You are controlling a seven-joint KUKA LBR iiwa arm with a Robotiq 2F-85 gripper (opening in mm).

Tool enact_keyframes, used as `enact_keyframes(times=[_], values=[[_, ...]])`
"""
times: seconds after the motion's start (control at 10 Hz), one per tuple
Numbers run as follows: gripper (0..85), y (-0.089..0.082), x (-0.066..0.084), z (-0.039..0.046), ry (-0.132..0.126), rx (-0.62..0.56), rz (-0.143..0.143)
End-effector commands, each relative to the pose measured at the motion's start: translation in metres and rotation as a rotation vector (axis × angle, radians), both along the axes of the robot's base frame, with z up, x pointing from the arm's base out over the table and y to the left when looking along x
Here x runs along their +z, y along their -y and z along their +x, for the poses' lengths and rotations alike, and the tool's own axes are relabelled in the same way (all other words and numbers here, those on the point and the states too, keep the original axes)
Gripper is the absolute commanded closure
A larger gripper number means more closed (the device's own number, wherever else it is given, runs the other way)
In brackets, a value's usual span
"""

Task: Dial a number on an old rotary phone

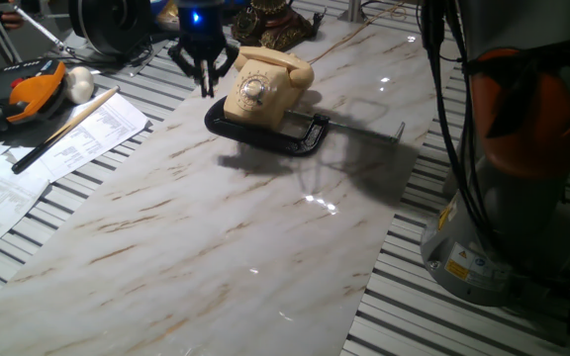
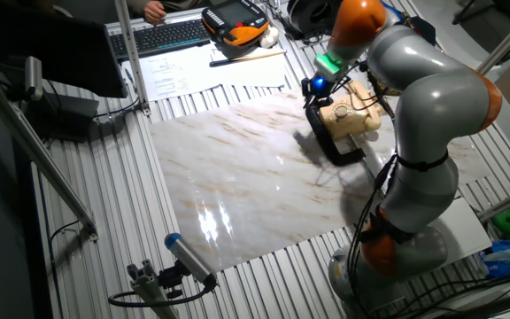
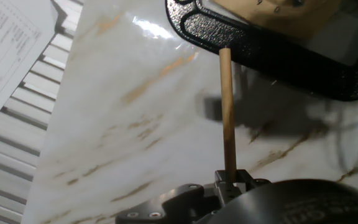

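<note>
**Dowel tip near the clamp, dial's edge just in the hand camera's sight**

The gripper [image 3: 229,180] is clamped on a thin wooden dowel [image 3: 226,112], whose tip is in the air above the black C-clamp [image 3: 278,53]. The old rotary phone [image 1: 263,84] sits in that clamp on the marble board [image 1: 216,227]; in the hand view only part of its beige front with dial markings shows. In the other fixed view the arm partly hides the phone.

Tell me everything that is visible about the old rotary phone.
The old rotary phone is small, of cream-beige plastic as it looks, with a sloped front, a round silvery dial and a handset lying across its top. It stands upright at the far end of the marble board, inside a black C-clamp. The hand hovers just beside it.
</note>
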State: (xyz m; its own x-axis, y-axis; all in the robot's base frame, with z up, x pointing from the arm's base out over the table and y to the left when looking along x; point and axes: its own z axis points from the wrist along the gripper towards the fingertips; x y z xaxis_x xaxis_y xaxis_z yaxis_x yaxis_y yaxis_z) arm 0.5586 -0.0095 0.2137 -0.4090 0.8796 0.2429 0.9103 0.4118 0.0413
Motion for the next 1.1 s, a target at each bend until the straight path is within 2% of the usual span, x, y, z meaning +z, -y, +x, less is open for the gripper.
enact_keyframes(times=[0.0, 0.1, 0.2, 0.4, 0.7, 1.0], values=[[85.0, 0.007, 0.003, -0.0027, 0.002, -0.003, -0.002], [85.0, 0.014, 0.007, -0.0058, 0.003, -0.011, -0.01], [85.0, 0.023, 0.011, -0.0079, 0.004, -0.04, -0.005], [85.0, 0.039, 0.014, -0.0074, 0.009, -0.076, 0.002], [85.0, 0.063, 0.008, -0.0115, 0.027, -0.079, 0.032], [85.0, 0.072, 0.003, -0.0152, 0.023, -0.11, 0.068]])
